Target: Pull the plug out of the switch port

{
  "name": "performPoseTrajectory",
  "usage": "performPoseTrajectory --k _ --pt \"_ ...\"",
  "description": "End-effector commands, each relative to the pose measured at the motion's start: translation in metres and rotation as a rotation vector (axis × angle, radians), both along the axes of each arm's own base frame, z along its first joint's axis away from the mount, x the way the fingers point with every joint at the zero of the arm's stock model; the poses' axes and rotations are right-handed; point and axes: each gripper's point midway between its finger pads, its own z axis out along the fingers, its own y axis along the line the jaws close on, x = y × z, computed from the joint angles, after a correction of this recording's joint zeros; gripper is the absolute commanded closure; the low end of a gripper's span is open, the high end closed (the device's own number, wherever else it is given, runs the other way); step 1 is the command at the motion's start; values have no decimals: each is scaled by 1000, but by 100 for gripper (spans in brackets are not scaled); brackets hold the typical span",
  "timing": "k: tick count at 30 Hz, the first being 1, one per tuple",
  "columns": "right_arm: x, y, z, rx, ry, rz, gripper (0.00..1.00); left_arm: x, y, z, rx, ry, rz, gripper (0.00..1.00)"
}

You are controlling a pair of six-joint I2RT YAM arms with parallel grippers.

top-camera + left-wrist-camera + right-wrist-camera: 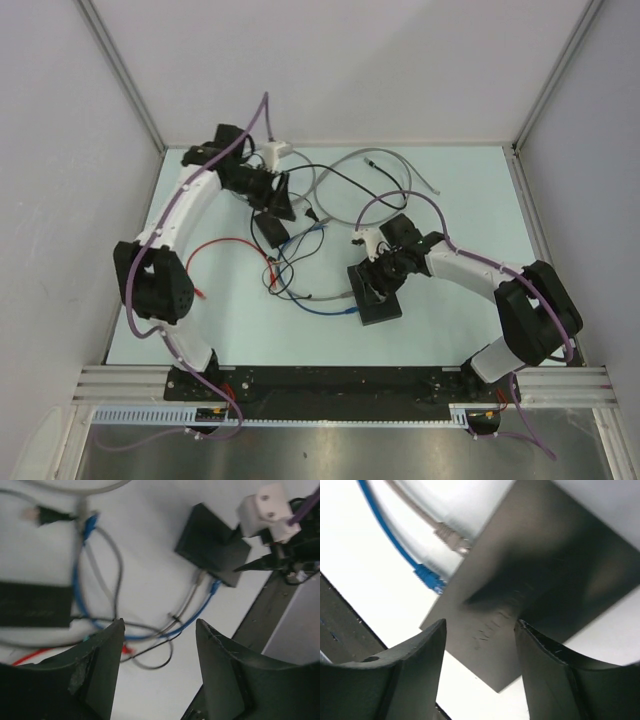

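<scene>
Right pincer (481,625) hangs wide over the flat black box (550,565), grey plug (451,536) at its edge; left pincer (160,625) wide, empty.

Left end effector (159,630) and right end effector (480,630), both wide-jawed (fingers apart), on inward-curved arms.

Bare pale table (400,345) lies open in front of the flat matte-black rectangular box (382,312). Its left edge is crowded: a grey cable with a grey plug (451,536) and a blue cable with a blue plug (429,577) meet it close together. Beyond them a tangle of black, blue and red cords (290,270) and a small black brick (270,230) fill the middle. The right gripper (376,285), jaws apart, hangs directly over the box.
</scene>
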Motion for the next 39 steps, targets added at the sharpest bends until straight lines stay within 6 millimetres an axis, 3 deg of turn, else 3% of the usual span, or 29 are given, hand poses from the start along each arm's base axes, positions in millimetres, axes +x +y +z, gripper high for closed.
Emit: performPoseTrajectory --k 1,5,9,11,14,21,24,30,36,39 --pt "6 -24 -7 -49 -5 -46 37 -13 -80 -22 -234 132 -152 39" --pt "8 -26 -4 -38 -3 -62 53 -29 -104 -65 -195 220 -201 41" --pt "8 -26 -4 -35 -3 -59 63 -46 -108 -107 -145 312 -186 41" --pt "8 -26 -3 -32 -4 -57 74 -52 -112 -119 -157 335 -202 41" --pt "8 -26 -4 -40 -2 -61 80 -68 -118 -131 -157 384 -249 44" --pt "8 -27 -8 -60 -7 -63 77 -92 -147 -148 -126 416 -333 44" --pt "8 -26 -8 -62 -9 -58 76 -107 -160 -173 -72 472 -358 46" --pt "8 -26 -9 -65 -10 -61 76 -128 -169 -187 -65 555 -397 52" --pt "7 -25 -12 -66 -1 -59 75 -136 -182 -191 -70 577 -426 55" --pt "7 -26 -13 -70 3 -61 75 -125 -178 -204 13 539 -370 60"
